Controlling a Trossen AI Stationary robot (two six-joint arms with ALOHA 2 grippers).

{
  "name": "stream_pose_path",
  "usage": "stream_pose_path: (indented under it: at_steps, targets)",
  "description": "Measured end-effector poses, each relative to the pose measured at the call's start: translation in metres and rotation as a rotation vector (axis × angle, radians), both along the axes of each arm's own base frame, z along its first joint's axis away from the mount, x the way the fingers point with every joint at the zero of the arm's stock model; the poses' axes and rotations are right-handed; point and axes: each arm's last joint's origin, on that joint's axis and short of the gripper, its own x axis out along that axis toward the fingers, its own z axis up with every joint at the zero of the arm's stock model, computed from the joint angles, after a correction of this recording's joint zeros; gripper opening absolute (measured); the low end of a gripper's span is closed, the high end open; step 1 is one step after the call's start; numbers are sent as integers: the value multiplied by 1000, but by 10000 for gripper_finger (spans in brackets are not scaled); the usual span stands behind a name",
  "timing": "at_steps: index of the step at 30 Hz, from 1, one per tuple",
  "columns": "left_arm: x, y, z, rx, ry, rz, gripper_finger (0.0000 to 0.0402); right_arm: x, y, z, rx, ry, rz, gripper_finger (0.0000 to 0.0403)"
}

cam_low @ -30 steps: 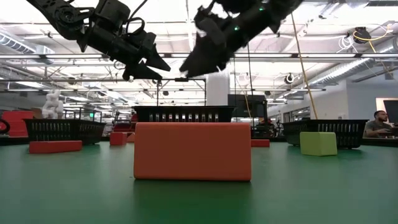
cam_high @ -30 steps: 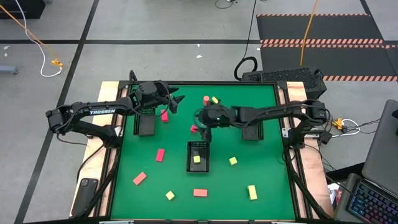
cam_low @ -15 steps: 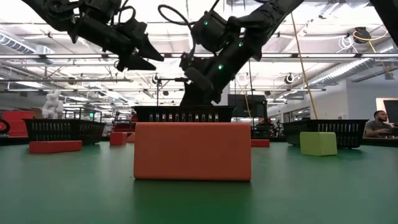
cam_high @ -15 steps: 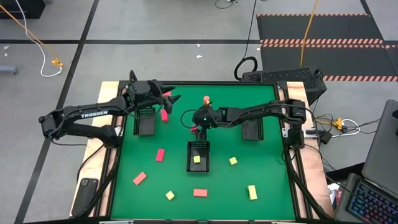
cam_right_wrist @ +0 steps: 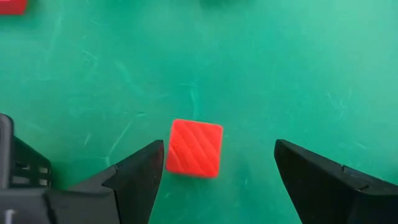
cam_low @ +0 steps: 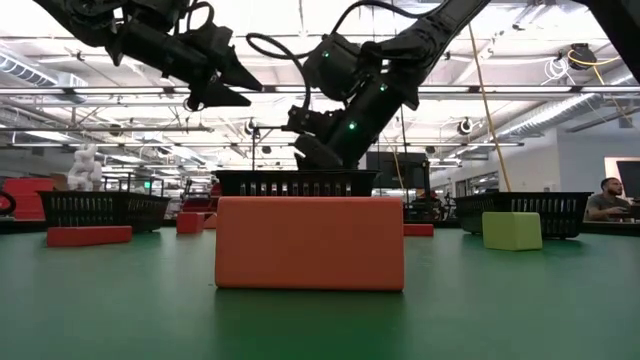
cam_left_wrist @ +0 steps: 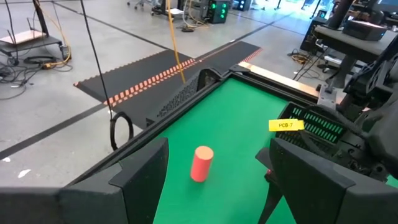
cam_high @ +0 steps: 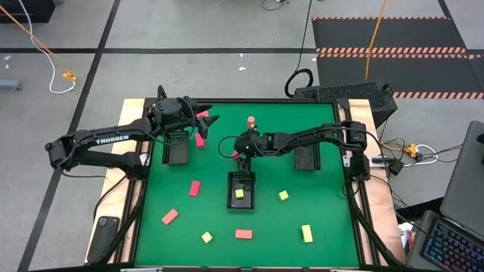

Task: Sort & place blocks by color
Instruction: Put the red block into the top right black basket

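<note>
A red cube (cam_right_wrist: 194, 148) lies flat on the green mat just beyond the far end of the middle black tray (cam_high: 241, 198). My right gripper (cam_right_wrist: 217, 169) hangs open over it, one finger on either side. The cube lies close to one finger, and I cannot tell whether they touch. In the high view this gripper (cam_high: 240, 156) mostly covers the cube. My left gripper (cam_high: 204, 118) is open and raised over the far left of the mat. It faces an upright red cylinder (cam_left_wrist: 201, 163). A yellow block (cam_high: 239, 193) lies in the middle tray.
Black trays stand at left (cam_high: 179, 151) and right (cam_high: 305, 159). Loose blocks lie on the mat: a red bar (cam_high: 200, 139), a red one (cam_high: 194, 187), salmon ones (cam_high: 169, 217) (cam_high: 243, 233) and yellow ones (cam_high: 283, 195) (cam_high: 306, 233) (cam_high: 206, 237). A salmon block (cam_low: 310, 243) fills the low view's foreground.
My right gripper has come down over the red cube by the middle tray's far end. My left gripper has drawn back a little toward the far left corner. No block has moved.
</note>
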Motion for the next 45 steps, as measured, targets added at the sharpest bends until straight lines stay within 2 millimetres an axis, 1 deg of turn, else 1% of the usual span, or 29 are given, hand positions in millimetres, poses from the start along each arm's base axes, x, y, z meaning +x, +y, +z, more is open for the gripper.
stream_pose_path:
  at_steps: [18,22,26,31,33,36,39,43,45]
  targets:
    - [0,0,0,-5,-3,2,282,3,7,1,22,-34,-6,297]
    - [0,0,0,-6,-3,2,282,6,10,-4,22,-39,0,297]
    - [0,0,0,-6,-3,2,282,7,11,-16,28,-16,-6,297]
    - [0,0,0,-5,-1,2,282,8,9,-16,-3,-20,-25,293]
    - [0,0,0,-3,2,1,282,8,9,-16,-7,-20,-21,280]
    - [0,0,0,-2,3,0,282,8,10,-15,-7,-23,-10,245]
    - [0,0,0,-2,3,0,282,8,10,-15,-14,-20,0,196]
    - [0,0,0,-2,4,0,282,8,8,-15,-35,-14,18,120]
    - [0,0,0,-3,4,1,282,7,7,-15,-51,-3,34,118]
